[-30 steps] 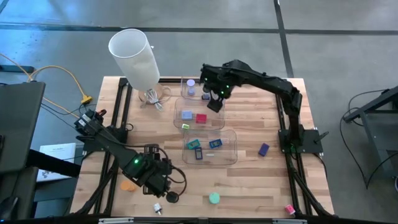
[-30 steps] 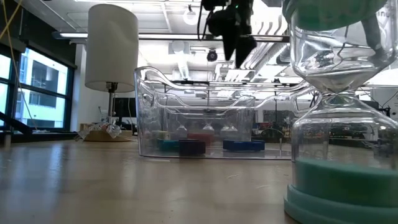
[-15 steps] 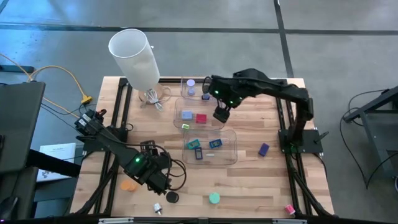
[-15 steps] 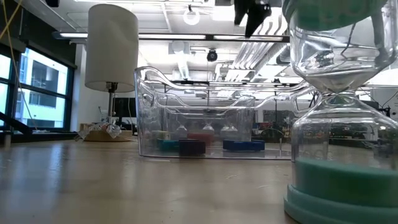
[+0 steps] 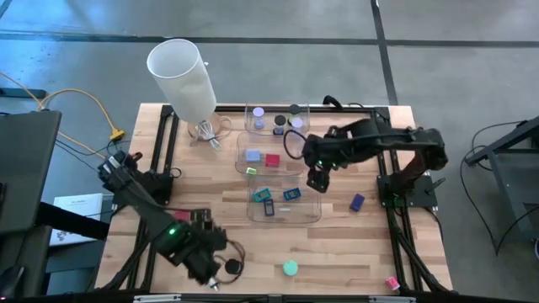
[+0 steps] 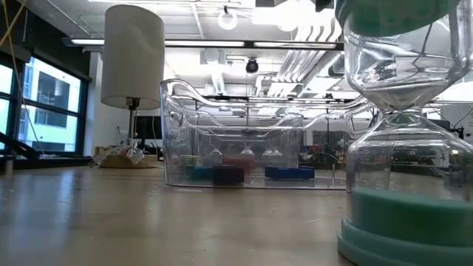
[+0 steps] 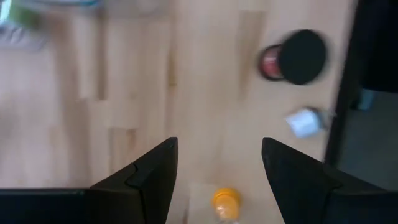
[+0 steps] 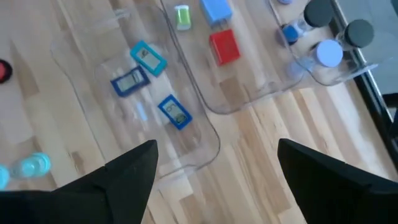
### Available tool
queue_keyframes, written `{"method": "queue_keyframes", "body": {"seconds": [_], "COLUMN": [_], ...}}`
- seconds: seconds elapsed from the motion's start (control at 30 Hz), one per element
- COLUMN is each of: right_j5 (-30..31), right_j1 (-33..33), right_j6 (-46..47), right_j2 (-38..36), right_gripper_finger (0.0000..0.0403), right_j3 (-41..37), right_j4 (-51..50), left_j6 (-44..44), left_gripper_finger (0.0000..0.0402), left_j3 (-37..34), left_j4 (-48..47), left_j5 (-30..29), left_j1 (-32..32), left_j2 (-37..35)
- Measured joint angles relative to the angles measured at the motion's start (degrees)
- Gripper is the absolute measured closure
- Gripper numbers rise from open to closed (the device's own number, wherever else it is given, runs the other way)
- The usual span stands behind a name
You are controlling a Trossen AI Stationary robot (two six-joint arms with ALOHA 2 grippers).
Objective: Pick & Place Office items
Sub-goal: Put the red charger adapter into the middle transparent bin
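Observation:
Small office items lie in three clear bins: lavender and black discs in the far bin (image 5: 274,119), a red block (image 8: 224,46) and a blue one in the middle bin (image 5: 271,156), teal and blue blocks in the near bin (image 5: 285,199). A purple block (image 5: 358,202), a black disc (image 5: 232,267) and a teal hourglass (image 5: 290,268) rest loose on the table. My right gripper (image 8: 217,186) hangs open above the near bin's right end (image 5: 318,178). At the near left, my left gripper (image 7: 221,177) stands open, high over an orange piece (image 7: 225,202).
A tall white cylinder (image 5: 181,77) stands at the far left corner. A small white thing (image 7: 305,121) lies near the black disc (image 7: 301,56). A pink piece (image 5: 392,284) sits at the near right corner. The hourglass (image 6: 399,148) fills the low view's right side.
My right gripper has swung from above the far bin toward the table's near and right side, rising out of the low view, and now hangs by the near bin's right end. My left gripper has shifted a little toward the table's near left corner. Both stayed open.

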Motion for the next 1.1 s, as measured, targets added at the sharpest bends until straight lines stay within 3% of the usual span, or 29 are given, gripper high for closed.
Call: {"method": "queue_keyframes", "body": {"seconds": [0.23, 0.43, 0.63, 0.87, 1.1], "right_j5": [2.06, 3.02, 3.51, 5.14, 6.36], "right_j1": [3.04, 3.55, 4.9, 8.03, 11.66], "right_j6": [3.77, 4.41, 4.7, 5.95, 7.12], "right_j2": [-1.46, -1.82, -1.75, -1.75, -1.75], "right_gripper_finger": [0.0081, 0.0081, 0.0081, 0.0081, 0.0081], "right_j3": [-6.57, -10.8, -12.68, -12.68, -12.68], "right_j4": [0.1, 0.39, 1.48, 1.75, 1.92], "left_j6": [-2.92, -9.16, 0.13, 2.73, -1.06], "left_gripper_finger": [0.0179, 0.0179, 0.0179, 0.0179, 0.0179], "left_j3": [0.0, -0.21, -1.88, -12.19, -24.44], "left_j4": [2.68, -8.91, -8.21, -8.18, -6.68], "left_j5": [-1.13, -3.34, -2.98, 4.29, 6.46], "left_j1": [-2.84, 0.6, 6.81, 14.98, 14.32], "left_j2": [0.0, -0.01, -0.25, -1.36, -6.95]}}
